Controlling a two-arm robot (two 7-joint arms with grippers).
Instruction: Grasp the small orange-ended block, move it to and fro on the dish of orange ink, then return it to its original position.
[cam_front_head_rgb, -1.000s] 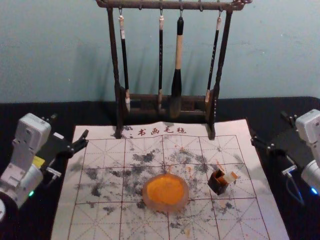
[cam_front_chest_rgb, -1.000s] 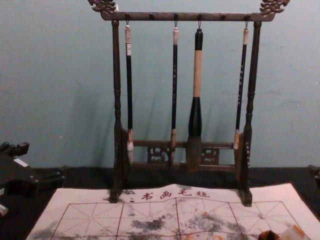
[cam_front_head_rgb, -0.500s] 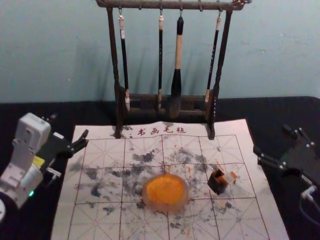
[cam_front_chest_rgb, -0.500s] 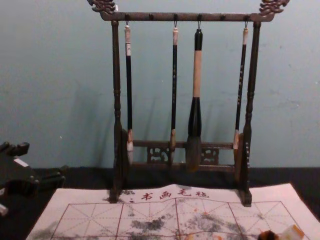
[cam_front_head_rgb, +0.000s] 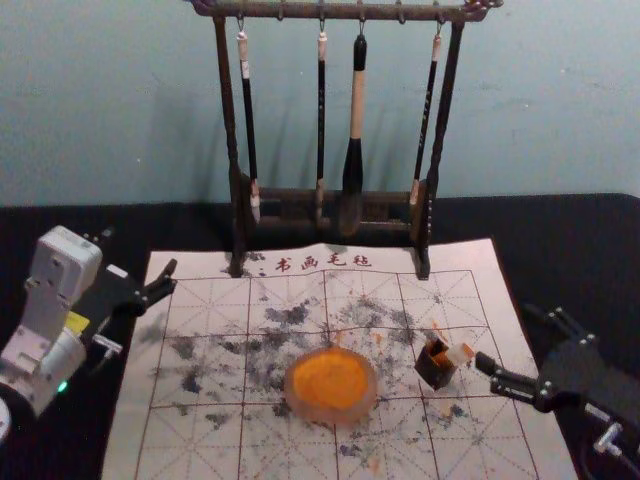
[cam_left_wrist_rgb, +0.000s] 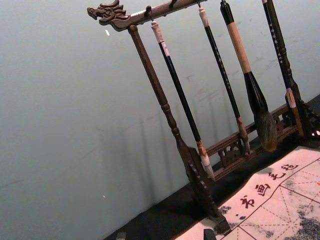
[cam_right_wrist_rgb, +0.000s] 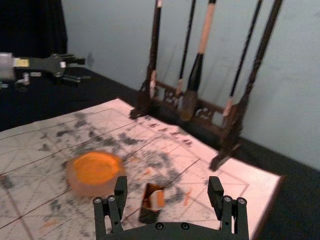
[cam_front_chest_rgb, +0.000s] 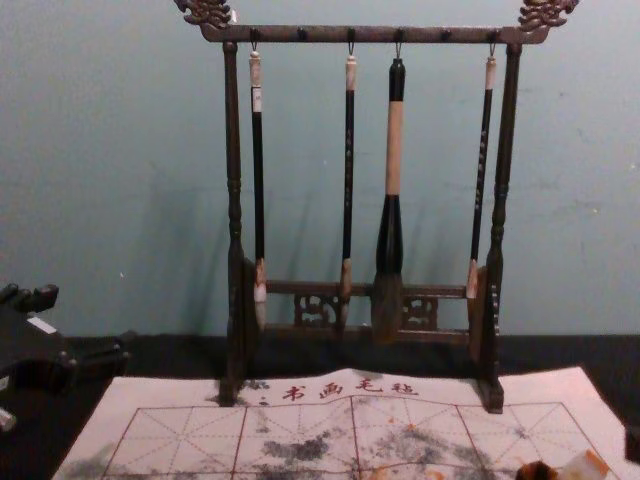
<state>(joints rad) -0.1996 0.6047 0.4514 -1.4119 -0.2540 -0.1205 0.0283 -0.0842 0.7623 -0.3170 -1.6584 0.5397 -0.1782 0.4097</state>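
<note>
Orange-ended block (cam_front_head_rgb: 460, 354) sat in its dark holder (cam_front_head_rgb: 434, 372), right of the dish (cam_front_head_rgb: 332, 411). Right gripper (cam_front_head_rgb: 507, 337), empty and spread wide, had advanced from farther right, presumably to grasp; left gripper (cam_front_head_rgb: 139, 251) was parked left of the dish.

Left arm (cam_front_head_rgb: 47, 310) pale grey, boxy; yellow label (cam_front_head_rgb: 76, 322), green light (cam_front_head_rgb: 62, 386); right fingers (cam_front_head_rgb: 512, 385) black, silver screws (cam_right_wrist_rgb: 227, 199).

Dark carved wood forms a brush rack (cam_front_chest_rgb: 234, 200) at the far edge of a matt, cloth-like mat (cam_front_head_rgb: 205, 445) bearing a smooth, translucent dish (cam_front_head_rgb: 335, 415), over matt black cloth (cam_front_head_rgb: 550, 215).
</note>
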